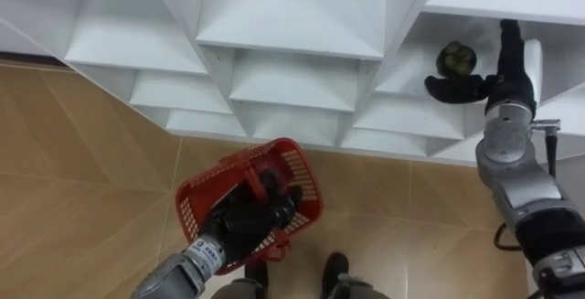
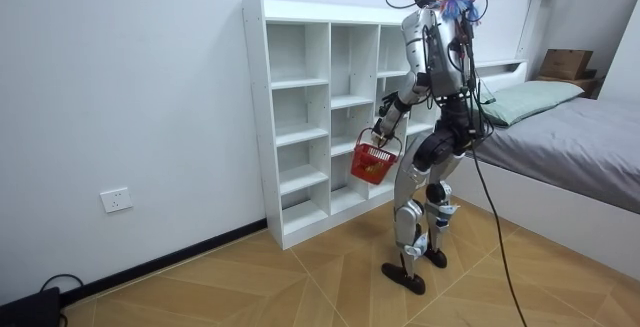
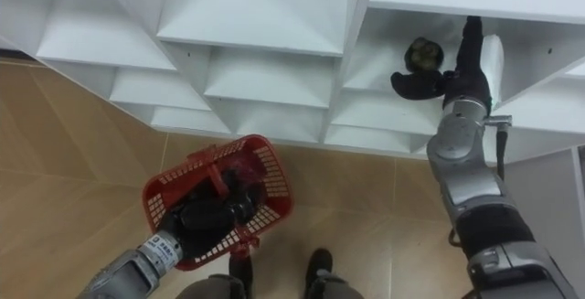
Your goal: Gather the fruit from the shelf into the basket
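Room view: a big white closet [image 2: 300, 117] with lots of open boxes stands against the wall. A bed [image 2: 570, 137] with a grey cover is at the room view's right, close to the end of the closet. The floor [image 2: 250, 287] is made of wood. The robot stands on it on both legs, right in front of the closet and facing it.

The eye views look down from the robot's head. The closet is at the top and the floor is below.

A red basket [image 1: 196, 203] with little holes in its sides hangs over the floor, just in front of the bottom shelves. The left hand [image 1: 254, 209] has its dark fingers curled round the basket's handle and holds it up. The hand covers the middle of the basket, so I cannot tell if anything lies inside.

The right hand [image 1: 498, 80] is up in a box in the right row of the closet. Its fingers point straight in and its thumb sticks out to the side. The hand is wide and holds nothing.

The fruit [image 1: 455, 58] is small, round and dark green. It sits on that same shelf, in the gap by the thumb and very near the hand. I cannot tell if it touches the hand.
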Robot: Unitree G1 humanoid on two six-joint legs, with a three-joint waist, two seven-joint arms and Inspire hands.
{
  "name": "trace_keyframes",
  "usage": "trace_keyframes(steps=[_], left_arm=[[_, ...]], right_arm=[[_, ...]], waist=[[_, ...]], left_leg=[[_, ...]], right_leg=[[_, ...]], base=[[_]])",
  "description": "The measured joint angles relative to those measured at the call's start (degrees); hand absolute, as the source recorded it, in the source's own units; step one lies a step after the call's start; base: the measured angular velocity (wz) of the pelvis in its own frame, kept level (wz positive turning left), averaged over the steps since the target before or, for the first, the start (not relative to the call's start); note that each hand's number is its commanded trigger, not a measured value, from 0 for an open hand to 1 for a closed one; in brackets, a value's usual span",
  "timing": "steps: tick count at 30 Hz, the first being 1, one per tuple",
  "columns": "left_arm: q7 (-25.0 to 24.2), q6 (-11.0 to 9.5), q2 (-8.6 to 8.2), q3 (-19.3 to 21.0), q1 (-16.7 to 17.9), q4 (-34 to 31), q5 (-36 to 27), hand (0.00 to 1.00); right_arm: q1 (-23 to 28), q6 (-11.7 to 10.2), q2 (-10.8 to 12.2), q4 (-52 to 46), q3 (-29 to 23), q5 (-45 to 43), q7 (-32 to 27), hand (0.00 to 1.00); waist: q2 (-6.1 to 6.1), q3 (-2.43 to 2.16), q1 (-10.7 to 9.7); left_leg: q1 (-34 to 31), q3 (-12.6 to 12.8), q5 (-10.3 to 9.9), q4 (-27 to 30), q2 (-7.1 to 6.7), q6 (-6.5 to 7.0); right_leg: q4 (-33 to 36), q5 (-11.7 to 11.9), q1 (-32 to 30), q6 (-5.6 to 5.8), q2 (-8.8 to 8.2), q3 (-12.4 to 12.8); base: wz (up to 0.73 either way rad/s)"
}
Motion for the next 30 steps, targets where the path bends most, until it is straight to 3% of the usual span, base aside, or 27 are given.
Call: trace_keyframes(steps=[10,23,30], left_arm=[[0.0,0.2,0.09,-0.5,-0.3,0.0,0.2,1.00],[0.9,0.1,0.96,-2.9,-1.3,0.0,-0.1,1.00],[2.5,0.1,1.15,-2.9,-1.4,0.0,0.0,1.00]], right_arm=[[-1.2,1.7,0.0,1.5,2.0,-3.8,1.1,0.00],[-5.3,2.2,-0.3,6.3,3.7,-4.1,1.4,0.00],[-5.4,2.3,-0.5,6.4,3.6,-4.2,1.0,0.00]], waist=[[0.00,0.00,0.1],[-0.26,0.06,0.3],[-0.99,0.41,0.3]], left_leg=[[-0.7,0.0,0.0,0.0,-0.07,0.02],[-1.2,0.3,0.3,-0.1,-0.22,0.20],[-1.9,0.3,0.5,0.0,-0.22,0.35]], right_leg=[[0.2,0.1,-0.9,-0.03,-0.05,0.1],[0.8,-0.1,-1.9,-0.09,-0.64,-0.2],[0.9,-0.1,-2.4,-0.07,-0.85,-0.4]], base=[[0.00],[0.00],[0.01]])
